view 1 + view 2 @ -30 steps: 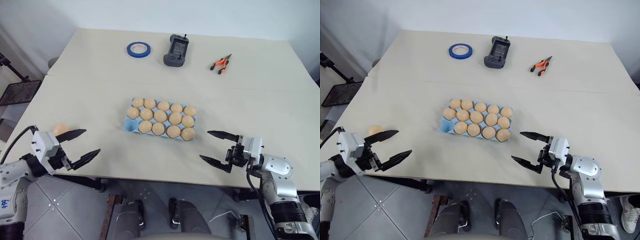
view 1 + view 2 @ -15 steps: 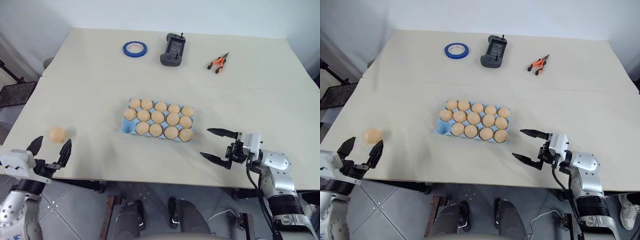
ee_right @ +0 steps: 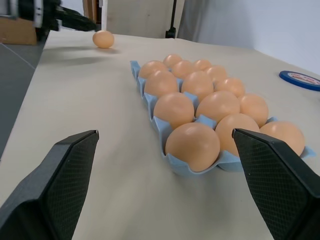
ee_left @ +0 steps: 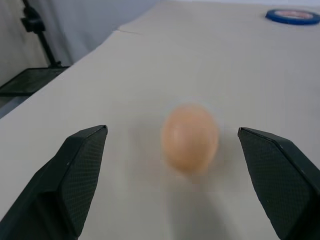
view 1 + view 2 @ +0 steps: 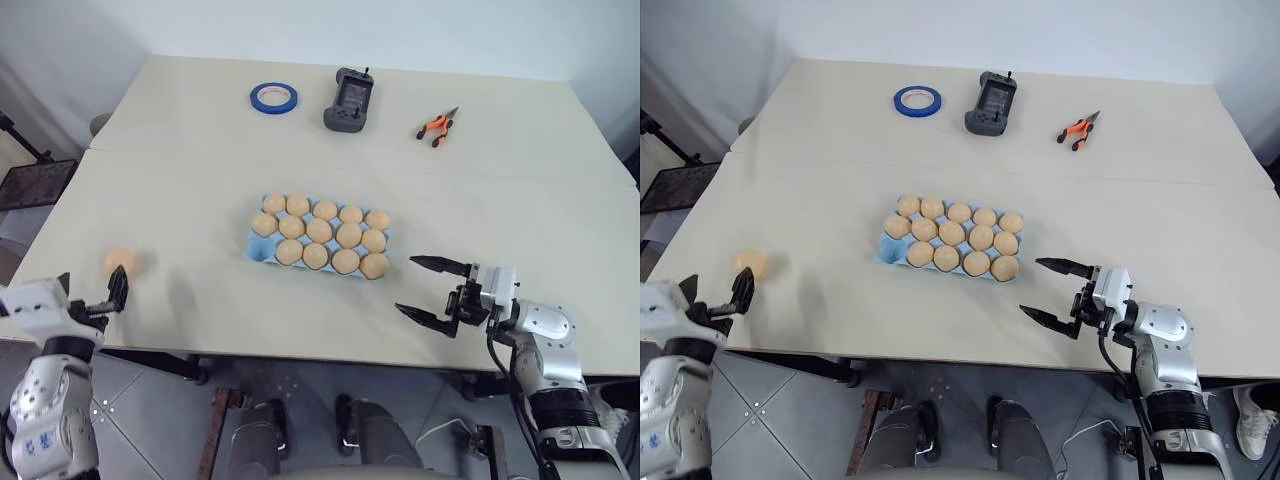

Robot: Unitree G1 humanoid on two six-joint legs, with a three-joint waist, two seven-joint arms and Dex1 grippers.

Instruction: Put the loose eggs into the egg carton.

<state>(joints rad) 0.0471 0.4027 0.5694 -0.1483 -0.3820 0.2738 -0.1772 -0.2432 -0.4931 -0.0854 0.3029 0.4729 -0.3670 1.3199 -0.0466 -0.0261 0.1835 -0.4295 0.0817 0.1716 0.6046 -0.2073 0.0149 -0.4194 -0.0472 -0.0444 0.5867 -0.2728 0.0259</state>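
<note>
From the head views, the egg carton [image 5: 320,236] sits mid-table with fourteen eggs in its cups and one near-left corner cup bare. One loose egg [image 5: 117,261] lies near the table's left edge, just ahead of the left gripper [image 5: 718,296]. The right gripper [image 5: 425,288] hovers right of the carton — fingers spread, empty.

Left wrist view: the egg, somewhat blurred, sits between the parted fingers, seemingly untouched.

Right wrist view: open fingers frame the carton.
</note>
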